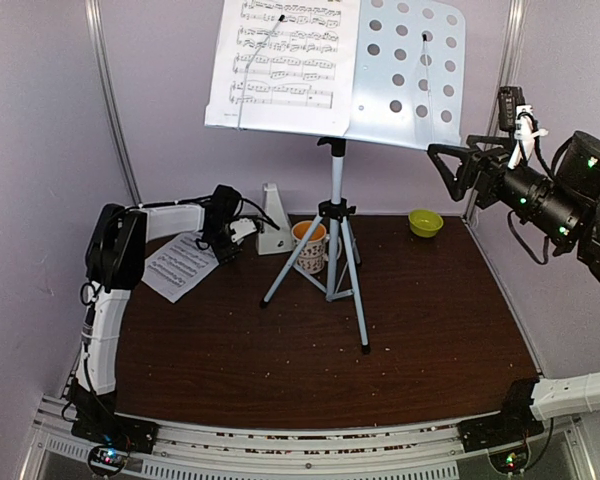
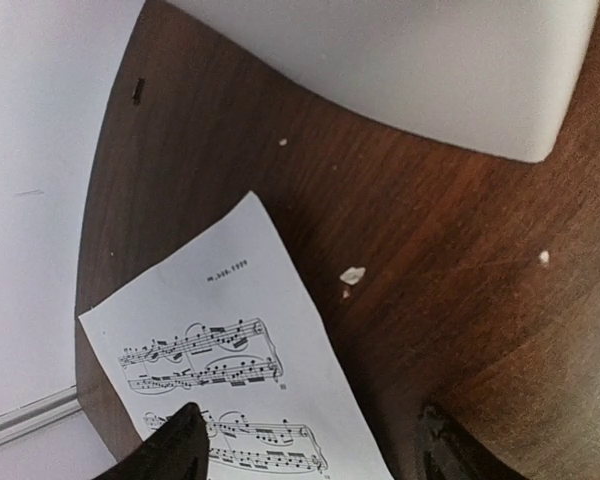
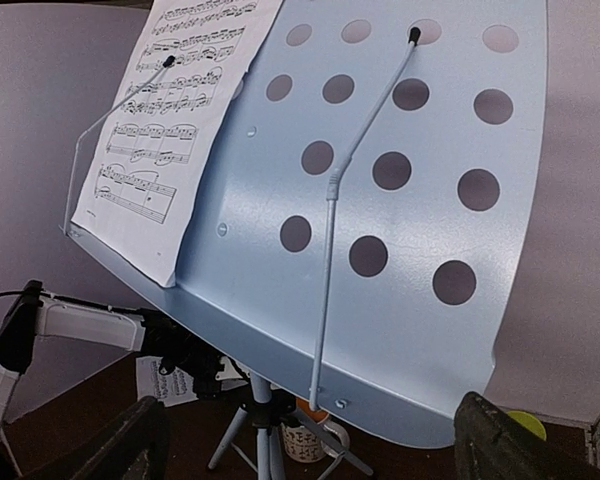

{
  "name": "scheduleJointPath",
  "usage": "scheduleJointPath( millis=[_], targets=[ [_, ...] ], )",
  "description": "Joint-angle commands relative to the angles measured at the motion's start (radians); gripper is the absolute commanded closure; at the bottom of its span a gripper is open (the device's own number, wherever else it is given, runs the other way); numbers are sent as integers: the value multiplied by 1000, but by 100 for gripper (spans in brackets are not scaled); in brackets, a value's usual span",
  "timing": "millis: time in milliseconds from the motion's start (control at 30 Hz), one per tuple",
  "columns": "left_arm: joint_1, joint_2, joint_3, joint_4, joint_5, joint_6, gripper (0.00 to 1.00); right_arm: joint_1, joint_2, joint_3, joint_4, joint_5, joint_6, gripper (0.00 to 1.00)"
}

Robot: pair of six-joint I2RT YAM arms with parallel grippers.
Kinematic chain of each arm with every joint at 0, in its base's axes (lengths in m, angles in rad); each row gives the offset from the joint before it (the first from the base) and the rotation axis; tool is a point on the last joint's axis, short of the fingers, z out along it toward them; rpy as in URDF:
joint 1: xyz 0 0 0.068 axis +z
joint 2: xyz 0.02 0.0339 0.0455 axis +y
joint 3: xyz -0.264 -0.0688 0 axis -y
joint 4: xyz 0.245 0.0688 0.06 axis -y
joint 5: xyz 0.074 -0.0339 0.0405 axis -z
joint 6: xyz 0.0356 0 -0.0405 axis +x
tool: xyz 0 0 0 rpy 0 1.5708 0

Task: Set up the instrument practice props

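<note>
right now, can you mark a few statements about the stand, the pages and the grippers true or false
1. One sheet-music page rests on the music stand. True.
2. The second page lies on the stand's right half. False: it lies flat on the table below the left gripper, and that half of the stand is bare.
3. The right gripper holds the green bowl. False: it is open and empty, raised beside the stand, and the bowl sits on the table.
4. The mug stands close by the tripod legs. True.
5. The left gripper's jaws stand apart. True.
</note>
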Motion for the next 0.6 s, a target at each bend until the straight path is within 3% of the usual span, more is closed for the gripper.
scheduleJointPath(
  millis=[0,167,433,567],
  targets=[
    [4,30,48,16,-31,53,29,-10,-12,-8,-11,26,9,0],
    [7,46,74,3,-30,75,36,-13,-7,2,-12,28,6,0],
    [9,67,117,-31,-30,78,64,-16,-11,7,-16,37,3,0],
    [11,74,135,-51,-28,67,86,-16,-7,10,-14,37,3,0]
  ],
)
